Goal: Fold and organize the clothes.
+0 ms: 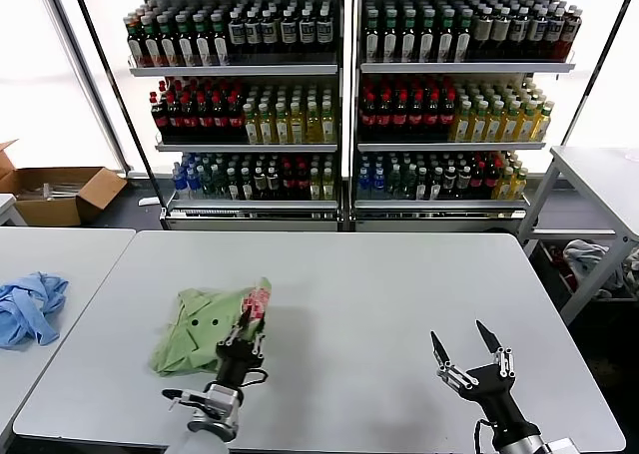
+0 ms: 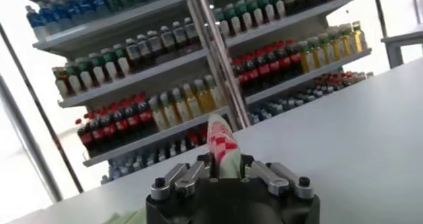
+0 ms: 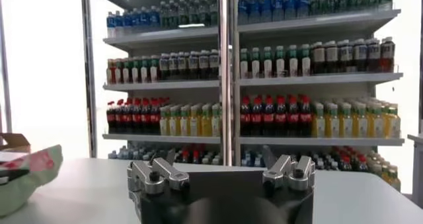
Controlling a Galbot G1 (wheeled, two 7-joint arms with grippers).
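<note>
One soft, light polo shirt [image 1: 205,329], lower left of the head view, pinched by the left gripper [image 1: 243,326].
Left wrist view: printed fold clamped, probably slack; take hems. Right wrist view: right gripper [image 3: 221,172] spread, idle.

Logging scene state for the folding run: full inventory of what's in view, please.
polo shirt: 1, light green with red-and-white print, crumpled on the main table, left of centre
table: 1, white, in front of the robot
blue garment: 1, light blue, bunched on the side table at left
drink shelves: 2 units, bottles in several colours, behind the table
cardboard box: 1, brown, open, floor at far left
left gripper: 1, dark, shut on the shirt's printed edge
right gripper: 1, dark, open, above the table's near right
</note>
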